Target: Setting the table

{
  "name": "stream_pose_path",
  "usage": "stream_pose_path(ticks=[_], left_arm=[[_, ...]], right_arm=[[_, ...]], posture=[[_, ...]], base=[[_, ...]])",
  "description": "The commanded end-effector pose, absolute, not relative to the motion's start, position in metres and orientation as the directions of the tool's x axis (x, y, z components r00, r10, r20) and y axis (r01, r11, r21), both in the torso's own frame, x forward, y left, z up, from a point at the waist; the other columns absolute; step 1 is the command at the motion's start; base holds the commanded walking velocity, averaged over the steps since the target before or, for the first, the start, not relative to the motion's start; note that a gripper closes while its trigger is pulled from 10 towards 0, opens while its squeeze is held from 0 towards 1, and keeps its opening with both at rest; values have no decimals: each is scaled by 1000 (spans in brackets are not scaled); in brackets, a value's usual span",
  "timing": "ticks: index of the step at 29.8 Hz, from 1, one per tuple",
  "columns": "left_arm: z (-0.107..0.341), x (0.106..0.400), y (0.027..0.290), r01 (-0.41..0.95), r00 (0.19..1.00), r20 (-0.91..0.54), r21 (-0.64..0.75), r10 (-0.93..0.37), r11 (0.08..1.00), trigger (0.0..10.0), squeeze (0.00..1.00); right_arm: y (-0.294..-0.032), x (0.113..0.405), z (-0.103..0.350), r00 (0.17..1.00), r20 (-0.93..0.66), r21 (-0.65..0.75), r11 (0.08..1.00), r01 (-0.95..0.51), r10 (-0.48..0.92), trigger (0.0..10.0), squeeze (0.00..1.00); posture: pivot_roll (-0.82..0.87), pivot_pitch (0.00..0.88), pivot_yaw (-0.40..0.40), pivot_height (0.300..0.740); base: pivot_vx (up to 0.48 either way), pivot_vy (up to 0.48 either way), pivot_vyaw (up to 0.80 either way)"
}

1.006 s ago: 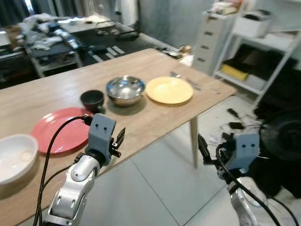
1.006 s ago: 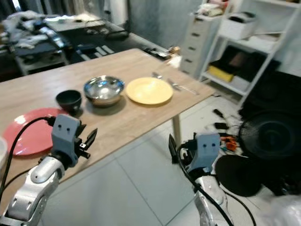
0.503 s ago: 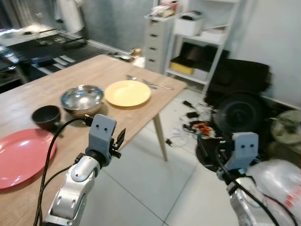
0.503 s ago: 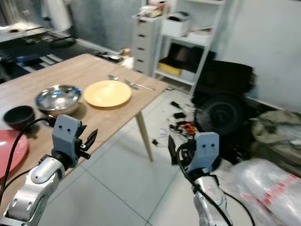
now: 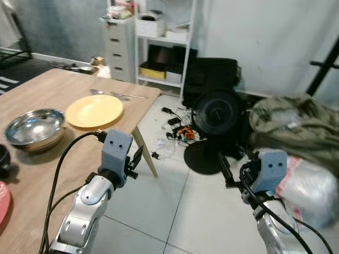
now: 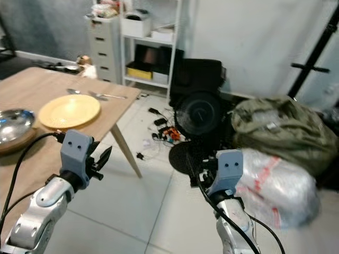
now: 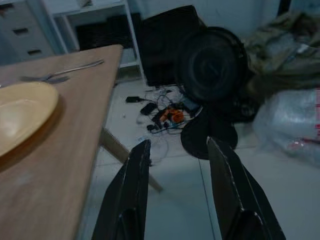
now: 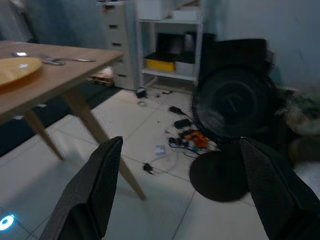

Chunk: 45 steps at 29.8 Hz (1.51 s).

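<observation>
While both arms are raised in front of the body, this is how things lie:

Table: a wooden table (image 5: 47,143) fills the left side of the head views, its near corner leg angled down to the white tile floor (image 5: 175,211).

Yellow plate: a yellow plate (image 5: 94,110) lies flat on the table near the far corner, with nothing on it.

Cutlery: a fork and spoon (image 5: 117,95) lie on the wood just beyond the plate, close to the table's far edge.

Steel bowl: a shiny steel bowl (image 5: 33,127) sits upright on the table to the left of the plate, apart from it.

Left gripper: the left gripper (image 7: 177,187) hangs off the table's near edge over the floor, its two black fingers (image 7: 131,195) spread with a gap between them and nothing held.

Right gripper: the right gripper (image 8: 182,192) is held over the floor well to the right of the table, fingers (image 8: 92,192) spread wide apart, holding nothing.

Fan: a black floor fan (image 5: 216,114) stands on the tiles past the table corner, with a tangle of cables (image 5: 177,132) beside its base.

Shelf: a white shelf unit (image 5: 164,42) stands against the far wall, next to a grey drawer cabinet (image 5: 119,39).

Bags: an olive bag (image 5: 294,127) and a clear plastic sack (image 5: 312,185) lie on the floor at the right.
</observation>
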State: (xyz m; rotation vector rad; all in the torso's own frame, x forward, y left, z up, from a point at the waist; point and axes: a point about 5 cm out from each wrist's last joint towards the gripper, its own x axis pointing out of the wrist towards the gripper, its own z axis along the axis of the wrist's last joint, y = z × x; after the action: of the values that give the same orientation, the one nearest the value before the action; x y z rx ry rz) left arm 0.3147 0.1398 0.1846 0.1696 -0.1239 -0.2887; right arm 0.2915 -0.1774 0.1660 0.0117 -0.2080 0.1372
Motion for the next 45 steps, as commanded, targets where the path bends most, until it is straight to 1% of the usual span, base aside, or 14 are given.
stream_pose_path(ticks=[1, 45], left_arm=[[181, 314, 136, 289, 948, 84, 189, -308, 939, 10000, 0], [180, 312, 134, 300, 945, 79, 184, -319, 936, 10000, 0]], right_arm=[[-183, 290, 164, 974, 194, -4, 993, -121, 119, 10000, 0], [-182, 288, 164, 975, 188, -4, 992, -123, 122, 10000, 0]], posture=[[21, 78, 93, 740], [18, 94, 91, 740]], base=[[0, 0, -800], [0, 0, -800]])
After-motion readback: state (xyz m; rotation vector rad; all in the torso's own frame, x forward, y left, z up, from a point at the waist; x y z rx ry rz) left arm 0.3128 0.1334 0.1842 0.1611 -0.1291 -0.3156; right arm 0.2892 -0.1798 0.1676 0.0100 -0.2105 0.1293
